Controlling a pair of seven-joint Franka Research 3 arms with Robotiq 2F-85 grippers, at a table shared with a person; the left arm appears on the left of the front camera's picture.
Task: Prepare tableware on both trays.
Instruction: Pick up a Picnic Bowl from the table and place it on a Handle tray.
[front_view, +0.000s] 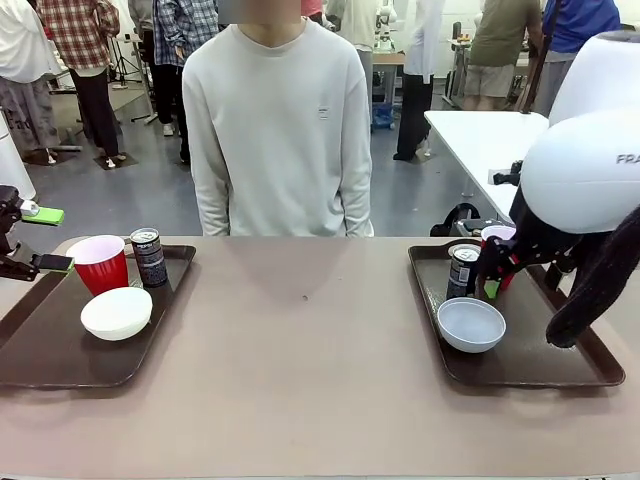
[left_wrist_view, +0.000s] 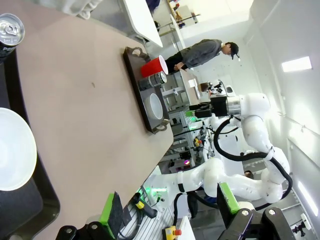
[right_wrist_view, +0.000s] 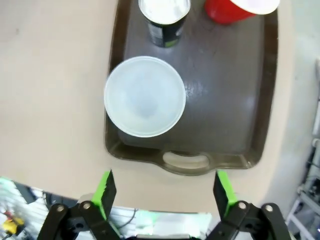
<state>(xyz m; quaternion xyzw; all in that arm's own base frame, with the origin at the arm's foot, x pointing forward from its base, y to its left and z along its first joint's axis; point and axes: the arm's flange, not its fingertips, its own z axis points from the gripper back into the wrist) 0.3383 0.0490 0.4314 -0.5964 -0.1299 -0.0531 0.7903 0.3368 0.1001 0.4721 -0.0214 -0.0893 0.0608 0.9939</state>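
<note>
Grippers of mine, left gripper (left_wrist_view: 167, 212) and right gripper (right_wrist_view: 163, 192), both stand wide and empty; pale grey-blue round bowl (right_wrist_view: 145, 96) sits at 11 o'clock of my right gripper.

Table (front_view: 300, 350): pale beige-brown top, spans full width between robot and person. Small dark speck near centre. Two dark brown trays lie directly on it: left tray (front_view: 60, 360) at left edge, right tray (front_view: 540, 365) at right edge, well apart, bare tabletop between. Both trays lie flat, long sides running near-to-far.
</note>
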